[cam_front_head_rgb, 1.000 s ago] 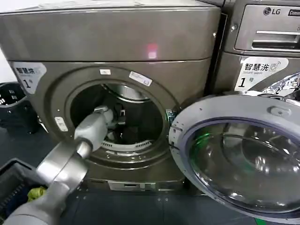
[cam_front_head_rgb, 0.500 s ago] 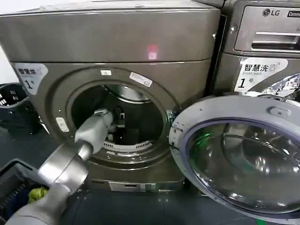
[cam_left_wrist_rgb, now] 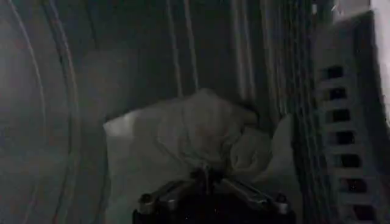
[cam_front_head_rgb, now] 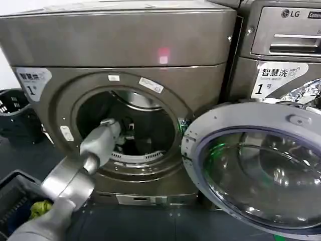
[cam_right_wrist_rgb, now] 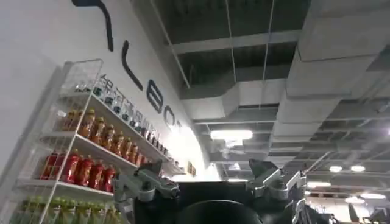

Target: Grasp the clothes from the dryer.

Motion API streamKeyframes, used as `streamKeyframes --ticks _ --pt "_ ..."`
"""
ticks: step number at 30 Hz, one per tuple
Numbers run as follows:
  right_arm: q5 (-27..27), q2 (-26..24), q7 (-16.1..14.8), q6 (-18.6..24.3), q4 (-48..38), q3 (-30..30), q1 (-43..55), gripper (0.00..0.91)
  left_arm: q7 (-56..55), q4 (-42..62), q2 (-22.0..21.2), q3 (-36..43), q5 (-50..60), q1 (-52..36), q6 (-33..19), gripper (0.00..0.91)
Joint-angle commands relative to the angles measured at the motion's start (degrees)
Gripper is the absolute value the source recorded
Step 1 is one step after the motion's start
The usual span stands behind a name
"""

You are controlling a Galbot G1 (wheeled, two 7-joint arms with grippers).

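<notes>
Inside the drum: the left end effector has its arm through the porthole of the dryer; in the left wrist view its fingers are closed together on the clothes.
Clothes: a pale crumpled heap on the drum floor, beside the perforated rim.
Doing it well: I judge it best to keep the fingers closed on the raised fold, gathering fabric rather than skimming it.
Right end effector: raised, pointing at the ceiling, fingers apart, holding nothing.
Writing: "1" sticker on the dryer; "LG" and "Smart wash" on the neighbouring machine.
</notes>
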Motion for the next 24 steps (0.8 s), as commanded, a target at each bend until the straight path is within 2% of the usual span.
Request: streamKeyframes --ticks 1,5,8,15,19,24 --pt "-0.16 0.04 0.04 0.01 0.16 -0.61 0.49 0.907 -8.56 -8.07 1.58 -10.23 -6.85 4.36 1.95 0.000" --pt "-0.49 0.26 0.09 0.01 0.55 -1.63 1.16 0.907 -12.74 -16.19 2.35 -13.65 -14.48 8.04 5.11 0.000" --pt "-0.77 0.26 0.09 0.12 0.37 -1.99 1.35 0.907 -18.22 -22.13 2.32 -14.98 -25.71 11.46 8.02 0.000" --pt "-1.10 0.05 0.06 0.53 0.09 -2.58 1.57 0.907 -35.36 -36.29 -0.19 -21.99 -36.59 17.96 11.21 0.000" --pt "-1.95 0.06 -0.06 1.12 -0.05 -3.10 1.84 0.907 -47.28 -45.40 -0.55 -24.28 -43.29 22.27 10.92 0.000" --pt "-4.29 0.10 -1.18 2.59 0.11 -3.16 1.63 0.907 -59.85 -58.81 -0.98 -26.84 -45.30 31.25 8.20 0.000"
